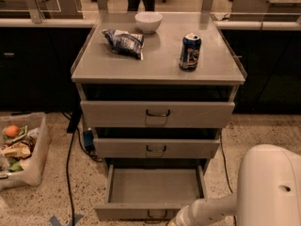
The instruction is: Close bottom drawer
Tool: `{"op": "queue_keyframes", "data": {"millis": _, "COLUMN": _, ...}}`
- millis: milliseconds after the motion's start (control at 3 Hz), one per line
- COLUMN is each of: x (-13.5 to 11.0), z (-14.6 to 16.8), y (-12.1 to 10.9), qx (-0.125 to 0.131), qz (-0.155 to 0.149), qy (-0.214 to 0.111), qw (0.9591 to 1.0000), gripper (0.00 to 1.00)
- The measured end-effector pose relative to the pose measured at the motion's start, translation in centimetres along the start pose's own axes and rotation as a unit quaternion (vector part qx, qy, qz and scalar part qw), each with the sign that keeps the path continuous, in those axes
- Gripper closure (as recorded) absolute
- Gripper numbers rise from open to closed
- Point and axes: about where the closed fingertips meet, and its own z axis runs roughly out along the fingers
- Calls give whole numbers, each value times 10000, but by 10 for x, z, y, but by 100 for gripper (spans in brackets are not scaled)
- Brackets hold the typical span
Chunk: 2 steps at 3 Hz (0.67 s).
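Speckled floor (56, 197), grey cabinet (160, 62) — bottom drawer (153, 187) stood open.
My gripper (175, 221) hung at its front, slide axis straight ahead — spread or pressed together, I couldn't tell.

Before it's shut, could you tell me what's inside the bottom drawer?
The bottom drawer shows a bare floor; its rear is hidden under the middle drawer. The gripper is at the frame's lower edge, past the arm.

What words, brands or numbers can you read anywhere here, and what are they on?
Can: blue label with print, not legible.
Snack bag: print, not legible.
Bottom drawer, open, and the gripper at its front panel by the lower edge of the view: no text visible.
So nothing can be quoted.
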Motion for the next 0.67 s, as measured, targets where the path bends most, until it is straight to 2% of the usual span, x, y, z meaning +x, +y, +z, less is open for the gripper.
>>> {"op": "queue_keyframes", "data": {"millis": 333, "x": -31, "z": 24, "y": -29, "qx": 140, "qz": 194, "qy": -303, "qw": 9993, "gripper": 100}}
{"op": "queue_keyframes", "data": {"millis": 667, "x": -31, "z": 25, "y": -29, "qx": 146, "qz": 198, "qy": -301, "qw": 9992, "gripper": 100}}
